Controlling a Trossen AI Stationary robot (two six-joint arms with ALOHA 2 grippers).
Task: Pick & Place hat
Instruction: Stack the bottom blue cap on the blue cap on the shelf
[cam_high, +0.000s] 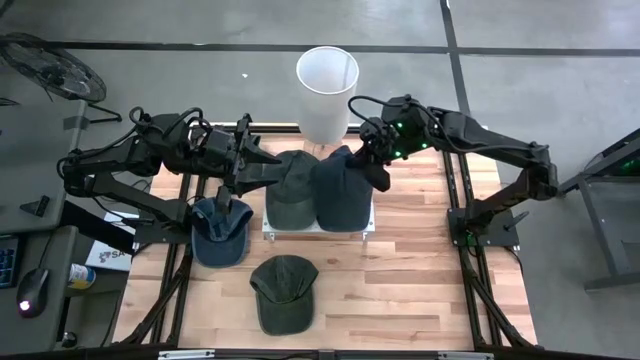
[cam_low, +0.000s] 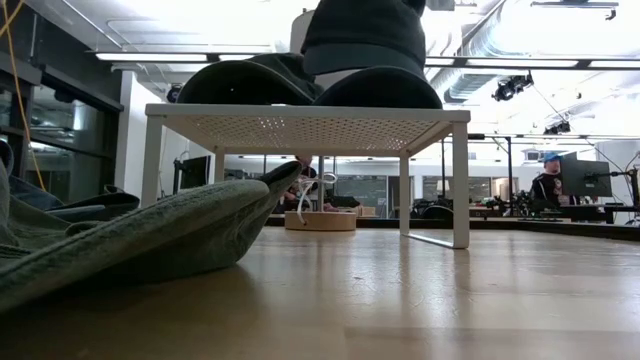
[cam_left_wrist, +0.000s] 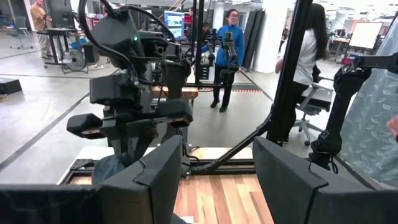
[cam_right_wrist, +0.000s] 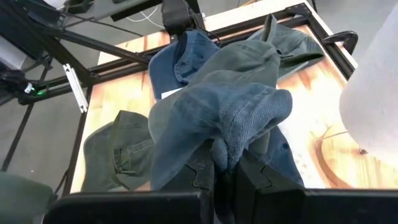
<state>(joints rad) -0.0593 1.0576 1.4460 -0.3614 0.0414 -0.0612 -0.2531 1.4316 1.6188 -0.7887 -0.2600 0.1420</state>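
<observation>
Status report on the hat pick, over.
Right gripper shut on navy hat above white rack. Left gripper open over blue hat. Green hat crowds the rack.

Bare tabletop (cam_high: 420, 285) front-right; white rack (cam_high: 318, 231) w/ caps mid, white cylinder (cam_high: 326, 90) behind, green cap (cam_high: 283, 291) front-center.

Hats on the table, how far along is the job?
One green hat already sits on the white rack. The right tool is shut on a blue hat lying there. The left tool is open above another blue hat; a second green hat waits on the table.
</observation>
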